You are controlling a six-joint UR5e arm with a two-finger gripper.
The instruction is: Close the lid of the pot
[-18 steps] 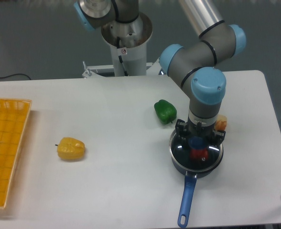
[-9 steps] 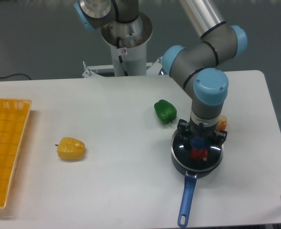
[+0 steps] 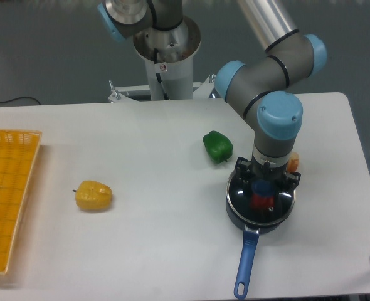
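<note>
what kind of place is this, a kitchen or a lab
Most likely a robotics lab, not a kitchen: the arm's pedestal is fixed at a bare white table, and the yellow pepper and green pepper lie loose like toy props beside a small pot.

arm: shifted slightly right | gripper (image 3: 262, 187): moved right with it | lid (image 3: 261, 202): carried slightly right over the pot (image 3: 258, 221) | pot: not moved

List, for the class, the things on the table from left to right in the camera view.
Yellow basket → yellow pepper → green pepper → pot with the lid on it, the hand over the lid's knob.
</note>
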